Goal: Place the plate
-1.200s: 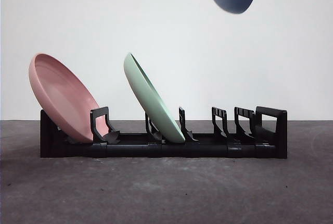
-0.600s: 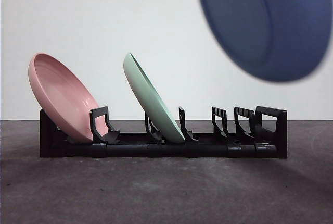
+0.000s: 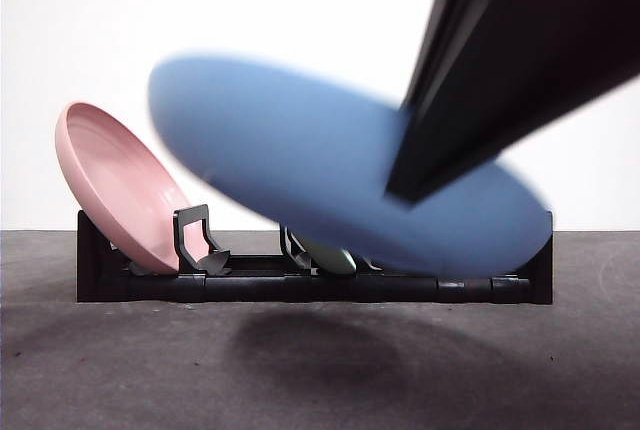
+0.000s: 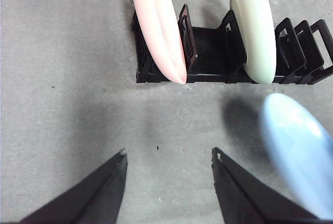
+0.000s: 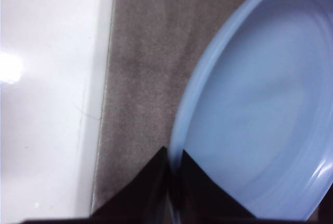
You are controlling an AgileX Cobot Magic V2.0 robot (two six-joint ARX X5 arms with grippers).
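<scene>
the right end effector [image 5: 171, 193] is closed on the rim of the round blue plastic plate [image 3: 340, 180], gripping the edge so the disc stays free to drop into a slot. the plate hangs tilted in the air, in front of the black slotted plastic dish rack [image 3: 150, 285] and clear of the grey bench [image 3: 120, 370]. the pale green plate [image 4: 253, 26] and the pink plate [image 3: 115, 180] lean in their slots. judging from the left wrist view, the free slots lie past the green plate, toward the rack's end bracket [image 4: 315, 41]; the blue rim must clear those uprights. the left end effector [image 4: 169, 153] waits open and empty, well apart from the rack.
</scene>
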